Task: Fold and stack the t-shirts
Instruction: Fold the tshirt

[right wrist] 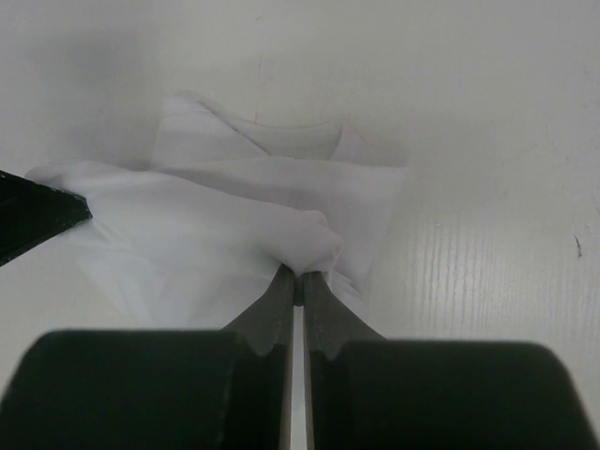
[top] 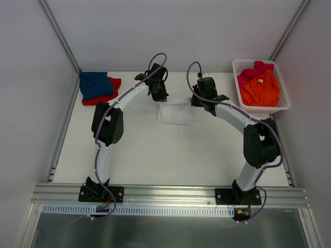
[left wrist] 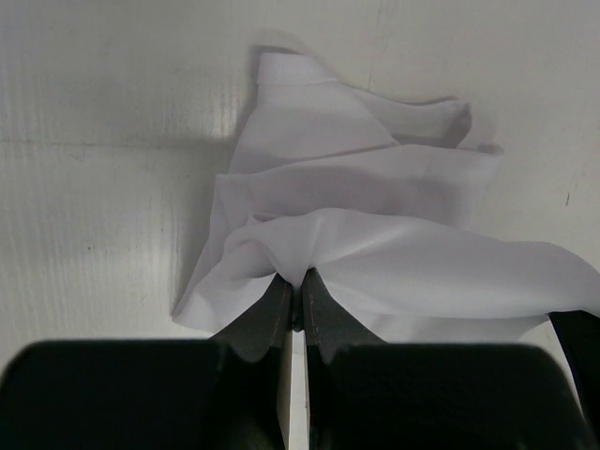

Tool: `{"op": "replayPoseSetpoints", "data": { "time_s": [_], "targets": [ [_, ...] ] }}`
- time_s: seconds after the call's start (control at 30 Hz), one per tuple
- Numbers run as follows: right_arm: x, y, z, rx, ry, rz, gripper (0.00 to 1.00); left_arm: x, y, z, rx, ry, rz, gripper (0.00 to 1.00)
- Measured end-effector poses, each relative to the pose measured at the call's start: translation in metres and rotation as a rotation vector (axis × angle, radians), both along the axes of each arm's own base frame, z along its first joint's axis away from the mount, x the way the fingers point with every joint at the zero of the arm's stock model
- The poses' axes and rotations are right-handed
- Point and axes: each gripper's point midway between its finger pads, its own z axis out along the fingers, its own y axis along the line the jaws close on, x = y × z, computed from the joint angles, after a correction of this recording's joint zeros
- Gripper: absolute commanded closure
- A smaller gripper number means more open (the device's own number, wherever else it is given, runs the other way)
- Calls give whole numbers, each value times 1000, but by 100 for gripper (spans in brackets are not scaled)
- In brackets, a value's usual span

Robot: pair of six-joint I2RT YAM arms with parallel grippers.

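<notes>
Pincers are clamping the white shirt (top: pixel 176 113): left pincer (left wrist: pixel 298 279) and right pincer (right wrist: pixel 299 277) each gripping an edge, likely so a fold stays even. Shirt is partly folded, its far edge held up off the counter (top: pixel 155 155), well left of the basket (top: pixel 283 106).

White lattice basket (top: pixel 264 109) far right, white table (top: pixel 170 155), aluminium rail (top: pixel 170 192)

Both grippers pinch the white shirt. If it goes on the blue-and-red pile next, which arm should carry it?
Probably left. The left gripper is shut on the white shirt, and the blue shirt on the red shirt lies far left, its side. The right gripper would reach across.
</notes>
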Motion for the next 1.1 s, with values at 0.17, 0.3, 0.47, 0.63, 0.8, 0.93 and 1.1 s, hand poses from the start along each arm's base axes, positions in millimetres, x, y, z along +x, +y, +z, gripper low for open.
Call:
{"op": "replayPoseSetpoints", "data": {
  "time_s": [0.17,0.3,0.47,0.63,0.8,0.93,1.1],
  "targets": [
    [4,-5,-11,-5,20,-17,100,7,-2,-9,-19,19,-5,100],
    [8,-9,-12,3,17,-38,100,10,-4,-9,-29,19,-10,100],
    [15,-15,-13,15,10,-63,100,19,-10,-2,-55,1,-16,100],
    [18,-18,-26,3,30,-76,100,26,-16,-12,-67,12,-25,100],
    [19,-21,-46,-19,73,-88,88,30,-12,-34,-53,47,-43,12],
    [25,-28,-59,-33,102,-111,64,33,1,-48,-39,80,-17,1],
    [24,-33,-62,-48,116,-120,51,37,11,-50,-28,81,5,1]
  ]
}}
